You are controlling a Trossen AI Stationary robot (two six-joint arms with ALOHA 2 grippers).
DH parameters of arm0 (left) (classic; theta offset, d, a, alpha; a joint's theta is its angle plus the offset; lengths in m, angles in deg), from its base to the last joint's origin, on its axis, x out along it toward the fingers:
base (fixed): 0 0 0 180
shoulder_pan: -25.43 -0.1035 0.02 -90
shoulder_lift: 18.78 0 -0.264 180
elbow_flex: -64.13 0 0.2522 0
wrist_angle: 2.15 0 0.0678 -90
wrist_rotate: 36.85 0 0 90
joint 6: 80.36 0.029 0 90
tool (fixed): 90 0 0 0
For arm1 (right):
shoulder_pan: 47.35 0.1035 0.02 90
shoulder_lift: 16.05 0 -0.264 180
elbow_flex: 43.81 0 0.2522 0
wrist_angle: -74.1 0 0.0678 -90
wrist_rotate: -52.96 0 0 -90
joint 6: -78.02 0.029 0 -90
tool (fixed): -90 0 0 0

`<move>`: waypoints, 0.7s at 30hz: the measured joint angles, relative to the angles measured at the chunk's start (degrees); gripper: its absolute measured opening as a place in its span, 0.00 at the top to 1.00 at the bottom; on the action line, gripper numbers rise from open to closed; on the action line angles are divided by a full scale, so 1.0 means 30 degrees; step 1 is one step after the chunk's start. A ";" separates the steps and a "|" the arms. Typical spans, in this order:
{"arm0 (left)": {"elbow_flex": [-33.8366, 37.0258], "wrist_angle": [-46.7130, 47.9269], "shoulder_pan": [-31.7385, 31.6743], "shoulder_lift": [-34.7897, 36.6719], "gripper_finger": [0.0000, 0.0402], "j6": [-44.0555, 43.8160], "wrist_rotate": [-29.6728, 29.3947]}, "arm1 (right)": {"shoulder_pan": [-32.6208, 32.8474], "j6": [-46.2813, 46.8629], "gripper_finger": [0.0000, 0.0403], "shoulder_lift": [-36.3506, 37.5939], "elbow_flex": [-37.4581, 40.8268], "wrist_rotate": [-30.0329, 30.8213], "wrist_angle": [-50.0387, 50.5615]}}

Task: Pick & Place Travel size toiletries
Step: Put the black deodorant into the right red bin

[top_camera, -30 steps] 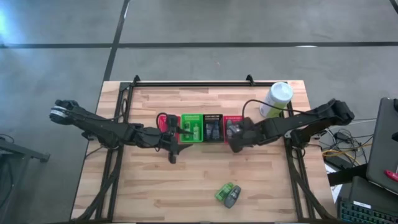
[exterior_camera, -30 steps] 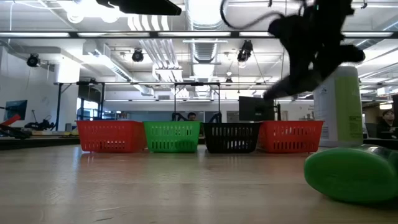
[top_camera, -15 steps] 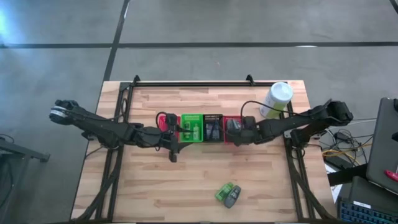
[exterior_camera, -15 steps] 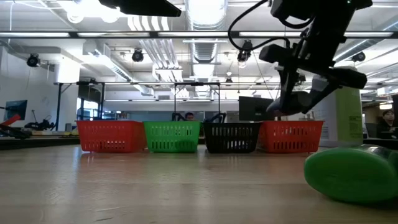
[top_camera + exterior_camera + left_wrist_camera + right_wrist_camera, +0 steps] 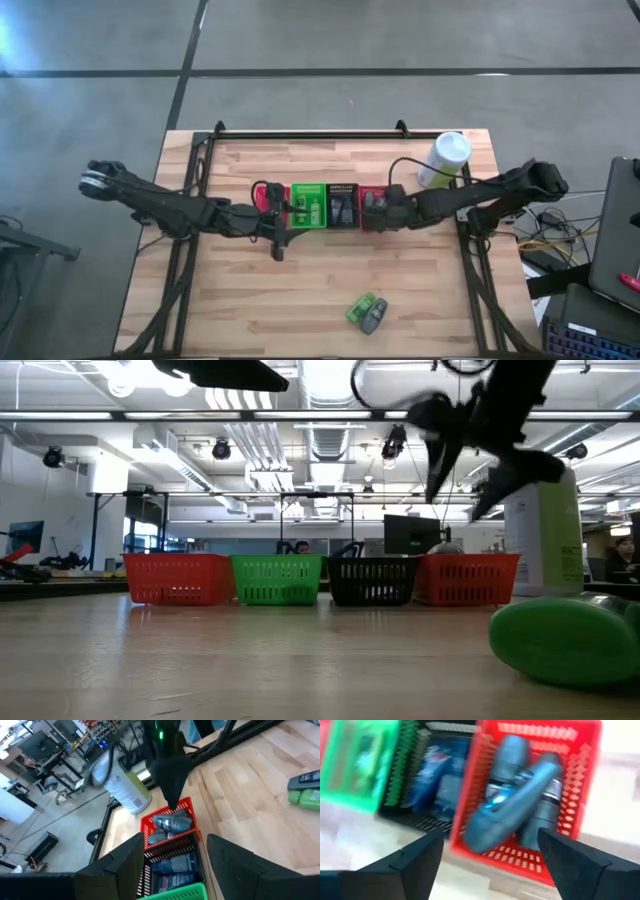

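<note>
Pale wood-plank counter (image 5: pixel 300 300) with black frame rails. Four mesh baskets in a row: red (image 5: pixel 177 578), bright green (image 5: pixel 277 579), black (image 5: pixel 373 581), red again (image 5: pixel 467 578). Grey mini bottles (image 5: pixel 515 800) with dark label bands in the last red one; blue-labelled dark tubes (image 5: pixel 172 870) in the black. White-and-green canister (image 5: pixel 443 160). Green packet (image 5: pixel 360 308) beside a dark grey bottle (image 5: pixel 374 317). Black right pincer (image 5: pixel 470 485).
</note>
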 joint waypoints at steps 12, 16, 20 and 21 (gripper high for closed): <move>0.0022 0.1264 0.0000 0.0841 0.45 -0.1278 0.0125 | 0.6233 -1.6623 0.19 -0.1783 -0.3382 -0.6414 0.0077; 0.0022 0.1281 0.0000 0.0841 0.45 -0.1452 0.0125 | 0.8095 -1.8698 0.21 -0.3709 -0.4767 -0.7160 0.0068; 0.0022 0.1304 0.0000 0.0841 0.45 -0.1779 0.0125 | 0.9070 -2.0139 0.20 -0.6174 -0.6696 -0.6966 0.0597; 0.0022 0.1315 0.0000 0.0841 0.45 -0.1824 0.0125 | 0.9248 -2.0406 0.19 -0.6822 -0.7215 -0.6947 0.0995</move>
